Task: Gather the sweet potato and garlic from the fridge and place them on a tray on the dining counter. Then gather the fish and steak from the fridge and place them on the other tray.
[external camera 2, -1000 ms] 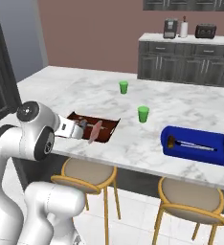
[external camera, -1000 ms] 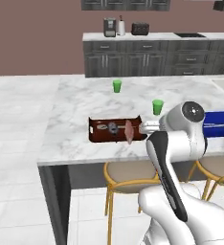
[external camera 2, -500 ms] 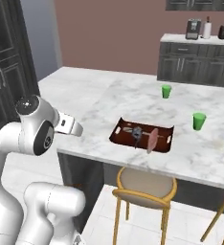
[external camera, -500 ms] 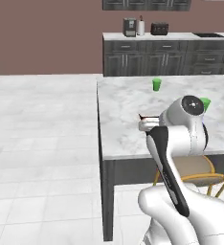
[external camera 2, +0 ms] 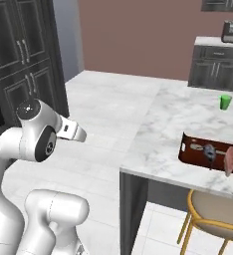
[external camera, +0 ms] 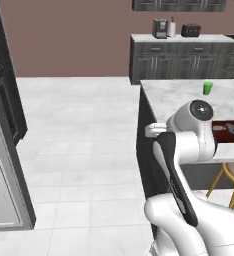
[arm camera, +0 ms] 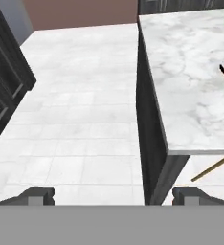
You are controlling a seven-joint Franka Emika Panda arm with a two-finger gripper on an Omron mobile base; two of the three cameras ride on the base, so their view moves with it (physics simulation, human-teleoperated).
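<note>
Tool (arm camera: 113, 195) spread wide; steak (external camera 2: 230, 160) pale pink, fish (external camera 2: 208, 151) grey.

You have the marbled surface (external camera 2: 173, 129) on its dark base, standing on the pale tiled floor (external camera: 84, 150). On it, near the front edge, lies the dark brown tray (external camera 2: 193, 149), holding the grey fish (external camera 2: 208, 150) and, beside it, the pink steak (external camera 2: 230, 159). A green cup (external camera 2: 225, 102) stands on the surface farther back, well apart from the tray.
</note>
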